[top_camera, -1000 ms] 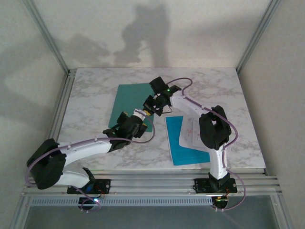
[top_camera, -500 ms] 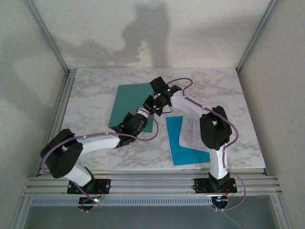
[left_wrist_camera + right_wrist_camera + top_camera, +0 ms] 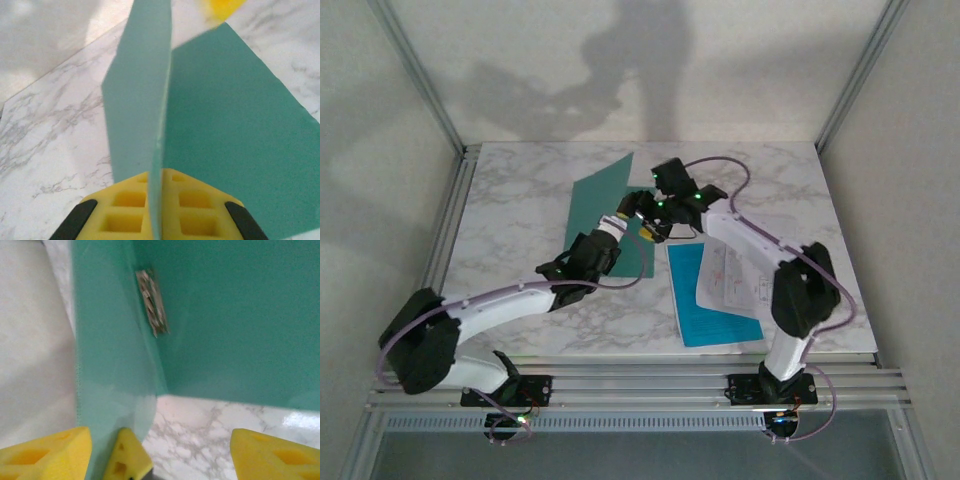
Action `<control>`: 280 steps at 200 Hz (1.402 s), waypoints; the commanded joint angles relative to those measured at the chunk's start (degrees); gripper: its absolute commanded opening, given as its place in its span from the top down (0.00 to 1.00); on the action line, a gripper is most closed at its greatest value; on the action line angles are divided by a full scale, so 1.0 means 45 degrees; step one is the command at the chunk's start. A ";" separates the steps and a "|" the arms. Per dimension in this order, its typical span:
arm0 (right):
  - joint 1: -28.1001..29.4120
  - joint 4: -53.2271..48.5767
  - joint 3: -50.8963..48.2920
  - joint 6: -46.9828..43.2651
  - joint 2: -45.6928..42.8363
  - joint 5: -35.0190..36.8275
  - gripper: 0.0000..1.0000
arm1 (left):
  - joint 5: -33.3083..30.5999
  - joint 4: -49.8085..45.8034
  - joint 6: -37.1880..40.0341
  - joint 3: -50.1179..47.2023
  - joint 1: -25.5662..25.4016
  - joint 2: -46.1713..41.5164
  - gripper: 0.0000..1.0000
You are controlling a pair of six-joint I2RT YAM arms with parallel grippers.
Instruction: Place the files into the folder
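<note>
Left hand [image 3: 159,214]: yellow fingers pressed together on the edge of the front cover of the folder [image 3: 225,115], holding that cover upright off the back cover. Right hand [image 3: 160,437]: fingers apart, the raised cover standing between them, contact not clear. Folder: dark teal, open, back cover flat on the marble bench [image 3: 520,200], towards the far middle. Files: white sheets [image 3: 732,280] lying on a blue sheet [image 3: 705,318], flat on the bench, to the near right of the folder, apart from both hands

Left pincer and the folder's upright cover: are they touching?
Touching. The left wrist view shows the folder cover clamped between the yellow pads of the left pincer.
</note>
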 commanded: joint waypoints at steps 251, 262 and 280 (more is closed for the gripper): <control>0.0218 -0.1521 -0.0942 -0.0935 0.4719 0.0276 0.84 | 0.4683 -0.9887 -1.5224 0.0774 1.0184 -0.4659 0.13; 0.0218 -0.1562 -0.0873 -0.1120 0.4657 0.0328 0.84 | 0.4977 -0.9928 -1.5326 0.1239 1.0455 -0.4490 0.13; 0.0207 -0.1803 -0.0524 -0.1583 0.4595 0.0504 0.83 | 0.5063 -1.0353 -1.5222 0.2316 1.0479 -0.3951 0.13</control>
